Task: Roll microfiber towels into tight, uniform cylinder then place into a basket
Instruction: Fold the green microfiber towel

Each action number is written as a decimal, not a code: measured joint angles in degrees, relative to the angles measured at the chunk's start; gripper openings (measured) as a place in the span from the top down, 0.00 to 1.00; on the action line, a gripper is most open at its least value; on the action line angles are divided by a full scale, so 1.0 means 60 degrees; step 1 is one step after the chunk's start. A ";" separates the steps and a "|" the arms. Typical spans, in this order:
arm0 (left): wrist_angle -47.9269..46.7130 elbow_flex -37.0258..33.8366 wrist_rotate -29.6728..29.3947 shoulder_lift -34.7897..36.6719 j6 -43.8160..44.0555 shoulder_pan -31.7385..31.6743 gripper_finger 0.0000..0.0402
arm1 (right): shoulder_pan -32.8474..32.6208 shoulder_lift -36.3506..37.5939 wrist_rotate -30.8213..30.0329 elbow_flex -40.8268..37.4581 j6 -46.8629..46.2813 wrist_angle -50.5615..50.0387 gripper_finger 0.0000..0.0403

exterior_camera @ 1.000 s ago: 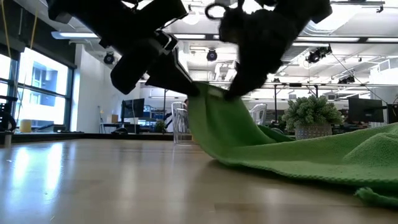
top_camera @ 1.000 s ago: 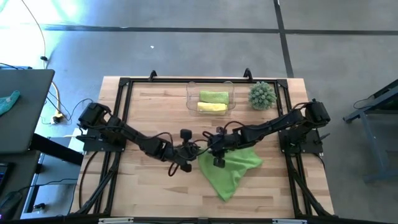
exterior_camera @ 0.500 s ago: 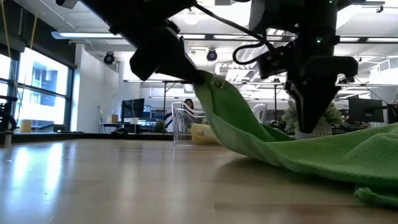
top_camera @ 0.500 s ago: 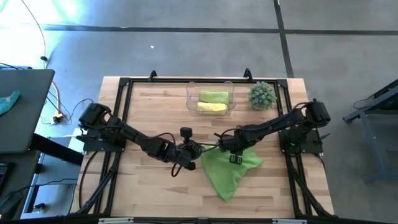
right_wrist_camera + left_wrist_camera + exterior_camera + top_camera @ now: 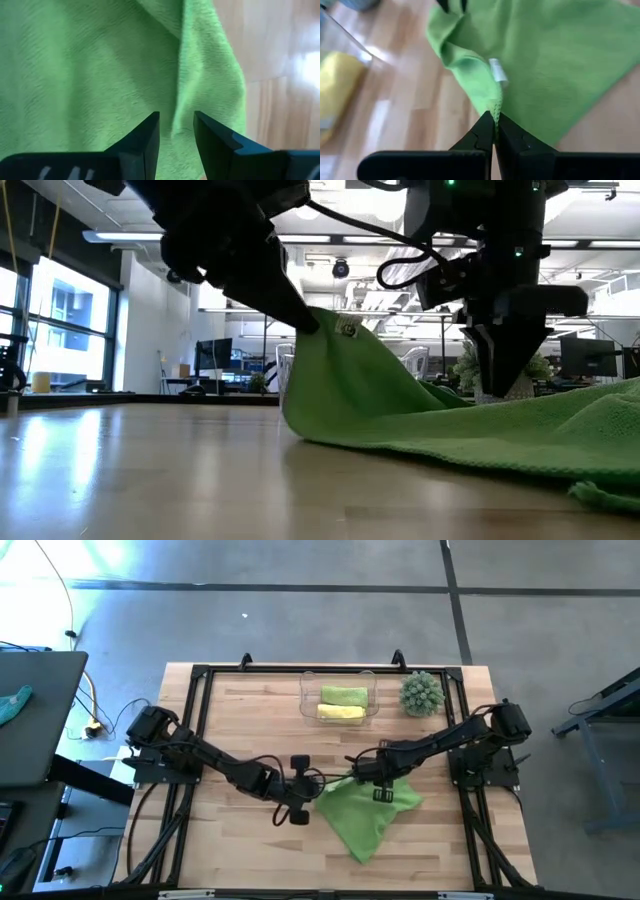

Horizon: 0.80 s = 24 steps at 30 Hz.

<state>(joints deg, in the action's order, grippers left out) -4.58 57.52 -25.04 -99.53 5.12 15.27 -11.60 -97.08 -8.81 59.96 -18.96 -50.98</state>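
A lime green towel (image 5: 365,812) lies spread and rumpled on the table's middle right, with one corner raised. My left gripper (image 5: 315,786) is shut on that corner; it also shows in the low view (image 5: 322,322). My right gripper (image 5: 375,783) is open, with its fingers pointing down, just over the towel's far part (image 5: 125,65). The clear basket (image 5: 305,700) at the far middle holds a rolled green towel (image 5: 344,696) and a rolled yellow towel (image 5: 340,713). My left gripper pinches the towel's edge (image 5: 495,107) between its two fingers, at a corner near a small white label (image 5: 497,71). The fingers come slanting down from the table's left. The corner is lifted clear and the cloth slopes down from it onto the table (image 5: 300,430).
A spiky green plant (image 5: 421,693) stands to the right of the basket. Bare wood shows on the table's left half (image 5: 230,720) and along the near edge. A black frame (image 5: 195,680) borders the table.
My right gripper has left the towel's raised corner and gone a little toward the table's right edge, over the cloth. My left gripper has kept the corner raised. The cloth under it now falls more steeply to the table.
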 joint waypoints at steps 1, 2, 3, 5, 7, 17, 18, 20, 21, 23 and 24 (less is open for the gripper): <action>-0.0020 0.0000 0.0085 0.0000 0.0164 0.0025 1.00 | 0.0000 0.0000 -0.0075 0.0000 -0.0003 0.0000 0.72; -0.0037 0.0000 0.0148 0.0000 0.0352 0.0062 1.00 | 0.0000 0.0000 -0.0152 0.0002 -0.0001 -0.0008 0.72; -0.0033 0.0000 0.0212 0.0000 0.0529 0.0087 1.00 | 0.0000 0.0000 -0.0286 0.0004 0.0029 -0.0044 0.72; -0.0039 0.0004 0.0403 0.0000 0.0857 0.0131 1.00 | 0.0000 0.0000 -0.0546 0.0017 0.0296 -0.0211 0.72; -0.0036 0.0007 0.0648 0.0000 0.1193 0.0167 1.00 | 0.0000 0.0000 -0.0740 0.0022 0.0622 -0.0318 0.72; -0.0031 0.0007 0.0926 0.0000 0.2311 0.0153 1.00 | -0.0006 0.0048 -0.0964 -0.0166 0.1980 0.0143 0.72; -0.0028 0.0011 0.0933 0.0000 0.2339 0.0152 1.00 | -0.0029 0.0153 -0.1026 -0.0381 0.1992 0.0453 0.72; 0.0020 0.0037 0.1031 0.0000 0.2366 0.0111 1.00 | -0.0071 0.0448 -0.1046 -0.0976 0.1768 0.1303 0.72; 0.0094 0.0051 0.1133 0.0000 0.2369 0.0051 1.00 | -0.0085 0.0608 -0.1032 -0.1254 0.1512 0.1675 0.72; 0.0178 0.0062 0.1354 0.0000 0.2364 -0.0027 1.00 | -0.0153 0.0882 -0.1010 -0.1547 0.1003 0.2071 0.72; 0.0278 0.0066 0.1511 0.0000 0.2352 -0.0067 1.00 | -0.0206 0.0959 -0.1000 -0.1573 0.0875 0.2178 0.72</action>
<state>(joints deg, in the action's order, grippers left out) -2.91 57.91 -15.98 -99.53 19.23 14.87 -12.83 -91.33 -14.81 50.53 -13.72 -37.92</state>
